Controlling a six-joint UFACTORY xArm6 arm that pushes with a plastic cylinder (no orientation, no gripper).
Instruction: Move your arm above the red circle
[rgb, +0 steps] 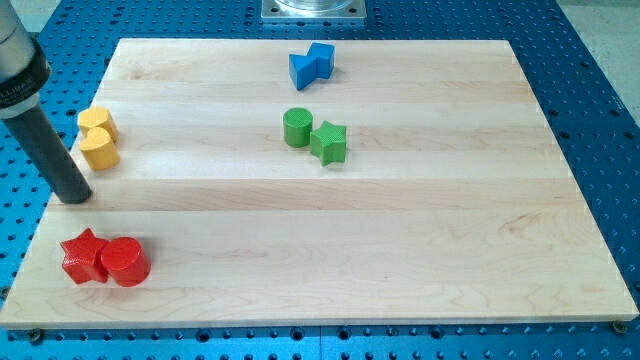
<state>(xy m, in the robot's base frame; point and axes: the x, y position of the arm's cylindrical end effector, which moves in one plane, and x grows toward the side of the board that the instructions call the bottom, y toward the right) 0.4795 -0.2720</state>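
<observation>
eight blocks sit on the wooden surface (400, 230). the red circle (125, 263) is near the view's bottom left corner, touching a red star (83, 256) on its left. my tip (75, 195) rests on the board near the left edge — above the red pair in the view and apart from them, just below the two yellow blocks (98, 138), a hexagon and a heart that touch. this end effector is a plain rod, with nothing to open or close. a green circle (297, 127) touches a green star (328, 142) near the top middle; two blue blocks lie above them.
</observation>
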